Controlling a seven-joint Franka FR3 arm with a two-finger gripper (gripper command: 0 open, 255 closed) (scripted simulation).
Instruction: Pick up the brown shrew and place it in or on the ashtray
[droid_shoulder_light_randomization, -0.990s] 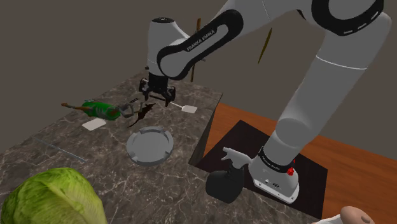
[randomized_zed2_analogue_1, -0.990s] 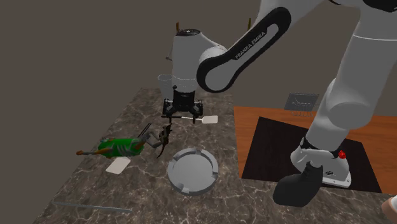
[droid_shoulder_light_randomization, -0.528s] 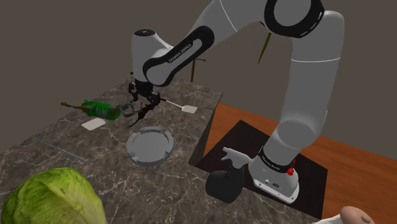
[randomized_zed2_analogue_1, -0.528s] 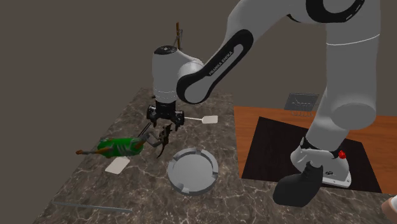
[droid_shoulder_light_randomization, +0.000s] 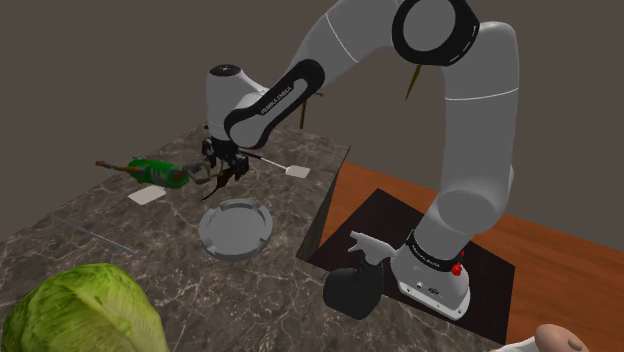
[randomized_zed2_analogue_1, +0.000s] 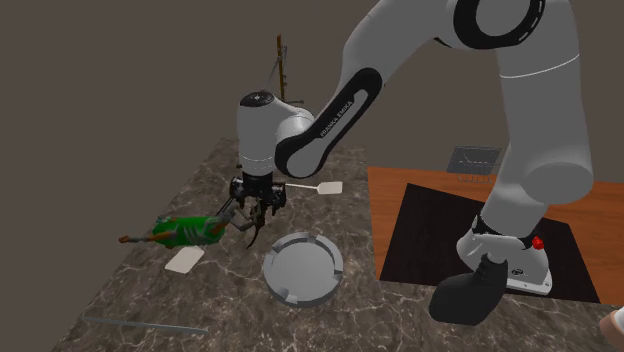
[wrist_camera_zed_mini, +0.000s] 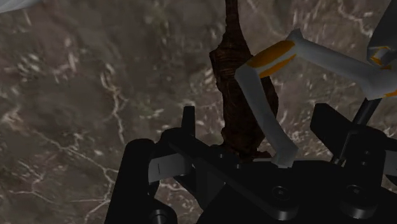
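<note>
Gripper right over the shrew, nothing grabbed yet

The dark brown shrew (wrist_camera_zed_mini: 236, 95) lies on the marble counter (droid_shoulder_light_randomization: 150, 262), beside a green toy figure and near the grey ashtray (randomized_zed2_analogue_1: 272, 270). The figure's pale limb with orange bits (wrist_camera_zed_mini: 270, 114) crosses over it. The black gripper (wrist_camera_zed_mini: 256, 118) sits low, fingers spread either side of the shrew, not clasping it.
</note>
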